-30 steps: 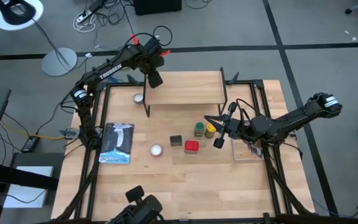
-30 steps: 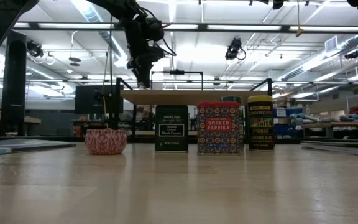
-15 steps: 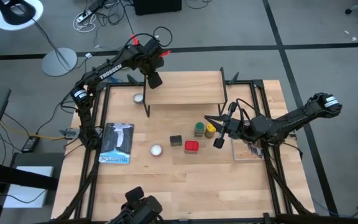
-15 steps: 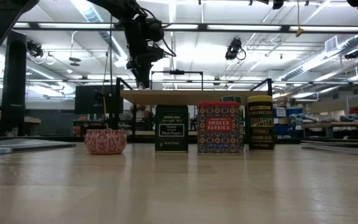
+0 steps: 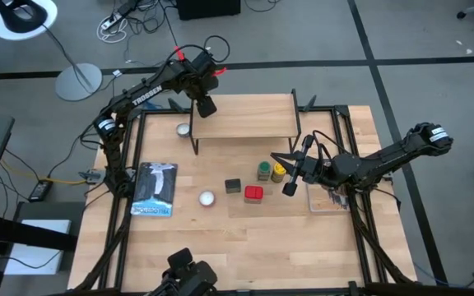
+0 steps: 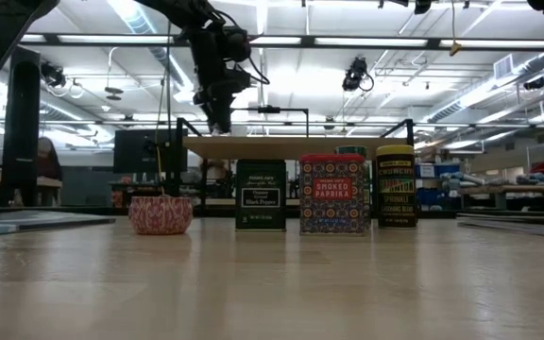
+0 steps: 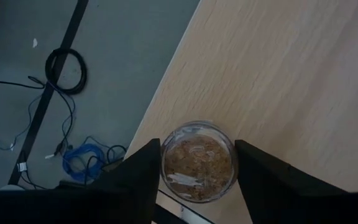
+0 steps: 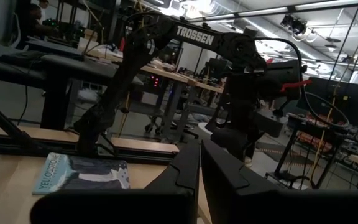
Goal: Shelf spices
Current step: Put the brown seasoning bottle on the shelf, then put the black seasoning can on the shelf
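The wooden table (image 5: 245, 238) spreads under both my arms, and the shelf (image 5: 245, 117) stands toward its far side, a light plank on thin black legs. A flat book (image 5: 155, 189) lies on my left half of the table, with a small pink-and-white pot (image 5: 206, 197) beside it and a disc (image 5: 183, 129) just off the shelf's left end.

My left gripper (image 5: 206, 107) is over the left far corner of the shelf. Its fingers (image 7: 138, 180) stand apart on either side of the small brownish jar (image 7: 198, 160), which sits on the plank close to the edge; there is a thin gap on each side, so I am not squeezing it.

My right gripper (image 5: 289, 188) waits high over the table on the right, fingers (image 8: 185, 171) pressed together and holding nothing.

Four spices remain on the table in front of the shelf: the black tin (image 6: 261, 195), the red tin (image 6: 333, 194) just to its right, the yellow jar (image 6: 396, 185), and the green-capped jar (image 5: 264, 170) just beside the yellow one.
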Controlling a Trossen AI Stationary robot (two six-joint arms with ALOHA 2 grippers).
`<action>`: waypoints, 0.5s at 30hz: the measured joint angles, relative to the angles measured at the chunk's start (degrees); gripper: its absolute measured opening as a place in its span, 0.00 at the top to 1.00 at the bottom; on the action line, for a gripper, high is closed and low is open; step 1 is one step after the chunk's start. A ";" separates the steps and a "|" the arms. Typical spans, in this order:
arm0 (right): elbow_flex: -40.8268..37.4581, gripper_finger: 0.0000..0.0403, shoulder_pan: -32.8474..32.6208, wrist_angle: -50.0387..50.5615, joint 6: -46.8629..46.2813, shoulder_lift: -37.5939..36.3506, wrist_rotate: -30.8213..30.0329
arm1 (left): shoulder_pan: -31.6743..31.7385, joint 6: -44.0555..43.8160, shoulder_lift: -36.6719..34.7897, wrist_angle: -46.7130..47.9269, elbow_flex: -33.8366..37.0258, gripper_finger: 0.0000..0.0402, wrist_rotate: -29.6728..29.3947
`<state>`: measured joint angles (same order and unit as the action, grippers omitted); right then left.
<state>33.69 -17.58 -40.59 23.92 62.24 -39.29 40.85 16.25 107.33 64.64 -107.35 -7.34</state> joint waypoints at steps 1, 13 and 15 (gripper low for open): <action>0.00 0.96 0.00 0.01 0.00 0.00 0.00 | -0.03 -0.03 0.00 0.03 0.00 0.49 0.02; 0.00 0.96 0.00 0.01 0.02 -0.01 0.00 | -0.04 -0.81 -0.04 -0.18 0.00 0.35 -0.54; 0.00 0.96 0.00 0.01 0.02 0.00 0.00 | -0.08 -0.69 -0.40 -0.26 0.00 0.34 -0.96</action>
<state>33.69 -17.58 -40.58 23.94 62.24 -39.29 40.76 15.56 106.93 64.38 -107.35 -8.30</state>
